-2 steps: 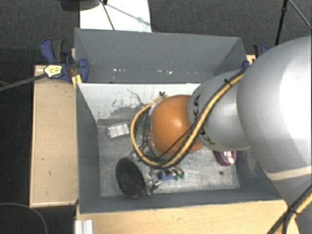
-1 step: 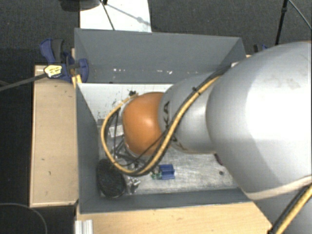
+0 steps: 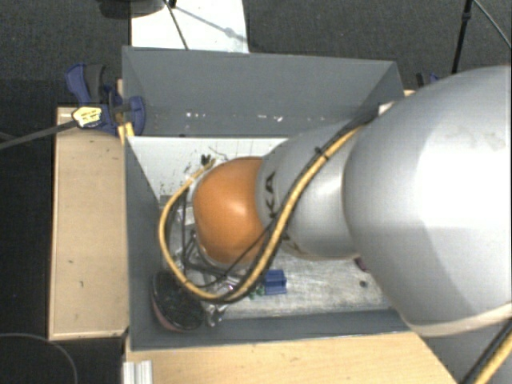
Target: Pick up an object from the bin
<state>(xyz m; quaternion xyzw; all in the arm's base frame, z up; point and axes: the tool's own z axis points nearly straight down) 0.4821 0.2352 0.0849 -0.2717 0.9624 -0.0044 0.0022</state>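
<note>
A dark round thing (image 3: 174,302), like a flat disc with a reddish rim, lies in the bin's front left corner. A small blue block (image 3: 274,282) rests on the bin floor just right of it, with a bit of green (image 3: 258,292) beside it. Part of my gripper's dark body (image 3: 196,258) shows under the wrist, low over the front left of the bin. It sits just above and to the right of the dark round thing. What lies directly beneath it is hidden.
The arm with its orange cover and yellow cable reaches in from the right and hides most of the bin floor. The bin's left and front walls stand close to the gripper. Small dark specks lie on the floor near the back left.
</note>
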